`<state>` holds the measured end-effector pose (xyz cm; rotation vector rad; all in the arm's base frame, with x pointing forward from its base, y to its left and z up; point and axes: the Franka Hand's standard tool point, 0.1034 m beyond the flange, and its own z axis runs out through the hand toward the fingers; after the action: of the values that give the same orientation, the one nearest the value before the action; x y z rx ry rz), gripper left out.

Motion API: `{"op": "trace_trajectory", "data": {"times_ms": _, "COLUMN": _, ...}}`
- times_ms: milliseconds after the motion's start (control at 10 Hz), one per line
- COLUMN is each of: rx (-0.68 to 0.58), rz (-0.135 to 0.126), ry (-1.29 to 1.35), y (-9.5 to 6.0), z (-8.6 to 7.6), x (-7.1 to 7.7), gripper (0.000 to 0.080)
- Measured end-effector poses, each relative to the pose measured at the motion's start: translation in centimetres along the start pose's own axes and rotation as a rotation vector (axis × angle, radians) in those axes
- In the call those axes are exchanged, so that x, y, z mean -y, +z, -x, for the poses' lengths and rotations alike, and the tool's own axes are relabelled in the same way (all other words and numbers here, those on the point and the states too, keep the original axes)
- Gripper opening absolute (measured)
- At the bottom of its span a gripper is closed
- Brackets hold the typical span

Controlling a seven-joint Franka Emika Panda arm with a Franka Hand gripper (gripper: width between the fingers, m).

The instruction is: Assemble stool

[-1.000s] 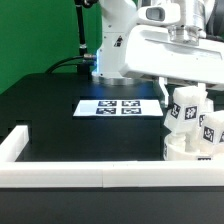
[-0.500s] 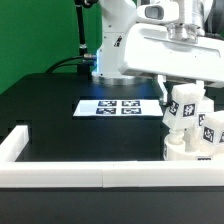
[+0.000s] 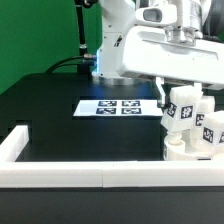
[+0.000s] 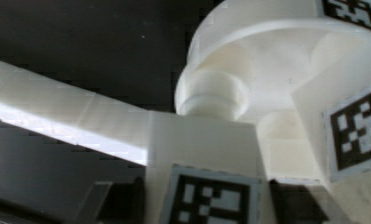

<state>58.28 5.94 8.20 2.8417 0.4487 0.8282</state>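
In the exterior view my gripper (image 3: 182, 97) is at the right, shut on a short white leg (image 3: 183, 110) with a black-and-white tag. It holds the leg upright on the white round seat (image 3: 182, 153), which lies behind the front rail. A second tagged leg (image 3: 211, 131) stands on the seat just to the exterior view's right. In the wrist view the held leg (image 4: 214, 195) sits between my dark fingers (image 4: 114, 200), with my gripper (image 4: 208, 207) closed around it. A rounded white part (image 4: 271, 70) and another tagged leg (image 4: 356, 125) lie beyond it.
White border rails (image 3: 70, 173) run along the front and the exterior view's left (image 3: 12, 143) of the black table. The marker board (image 3: 118, 108) lies flat in the middle. The robot's white base (image 3: 112, 40) stands behind it. A rail also crosses the wrist view (image 4: 57, 108).
The held leg and my gripper have shifted very slightly to the exterior view's left. The seat and the second leg have stayed put.
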Motion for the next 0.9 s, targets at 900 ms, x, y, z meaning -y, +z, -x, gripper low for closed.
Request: {"op": "trace_trajectory", "data": {"times_ms": 900, "rx": 0.012, "rz": 0.001, "ry": -0.006, "y": 0.83, "z": 0.48, "x": 0.2, "gripper": 0.0327}}
